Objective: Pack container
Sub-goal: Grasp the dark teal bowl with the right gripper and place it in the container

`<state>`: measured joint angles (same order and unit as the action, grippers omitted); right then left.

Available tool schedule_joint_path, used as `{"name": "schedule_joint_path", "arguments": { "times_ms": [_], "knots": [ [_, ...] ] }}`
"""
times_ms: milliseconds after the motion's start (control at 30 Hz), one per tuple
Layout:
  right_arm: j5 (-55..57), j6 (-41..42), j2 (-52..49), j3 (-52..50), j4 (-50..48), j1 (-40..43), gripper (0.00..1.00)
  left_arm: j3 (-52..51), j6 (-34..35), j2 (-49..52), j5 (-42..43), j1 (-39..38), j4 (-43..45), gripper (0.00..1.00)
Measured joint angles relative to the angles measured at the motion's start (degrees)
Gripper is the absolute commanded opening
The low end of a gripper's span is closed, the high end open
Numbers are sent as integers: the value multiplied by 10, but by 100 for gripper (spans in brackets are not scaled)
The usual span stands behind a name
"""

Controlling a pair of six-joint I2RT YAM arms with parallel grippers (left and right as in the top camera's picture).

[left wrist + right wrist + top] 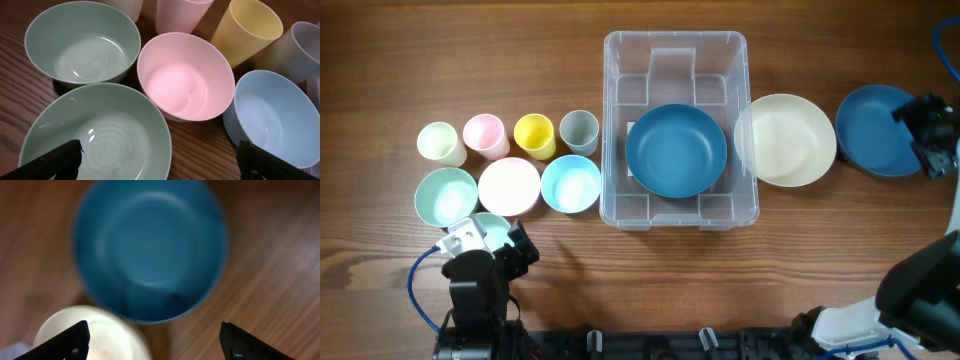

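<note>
Left gripper (159,149) spread wide over green bowl (95,137), front-left corner. Right gripper (154,326) released above blue bowl (150,245), right edge.

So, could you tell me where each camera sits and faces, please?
Overhead: above the table, straight down at the container; left arm, right arm show.
Left wrist: low, facing the pink bowl; left gripper fingertips show.
Right wrist: above the rightmost dark blue bowl, facing down; right gripper fingertips show.
Shared: overhead and right wrist both show that bowl.
</note>
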<state>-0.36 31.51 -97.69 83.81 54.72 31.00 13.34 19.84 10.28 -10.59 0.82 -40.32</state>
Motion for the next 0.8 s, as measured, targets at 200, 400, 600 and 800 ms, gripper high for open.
{"name": "schedule_joint_path", "arguments": {
  "times_ms": [200, 400, 600, 800],
  "knots": [
    [0, 2, -90, -41, -28, 81, 82, 0, 0, 0, 0, 0, 0, 100],
    [-14, -24, -151, -42, -74, 78, 71, 0, 0, 0, 0, 0, 0, 100],
    [-3, -30, -179, -42, -81, 78, 6, 0, 0, 0, 0, 0, 0, 100],
    [-7, -26, -166, -42, -76, 95, 4, 0, 0, 0, 0, 0, 0, 100]
  ]
}}
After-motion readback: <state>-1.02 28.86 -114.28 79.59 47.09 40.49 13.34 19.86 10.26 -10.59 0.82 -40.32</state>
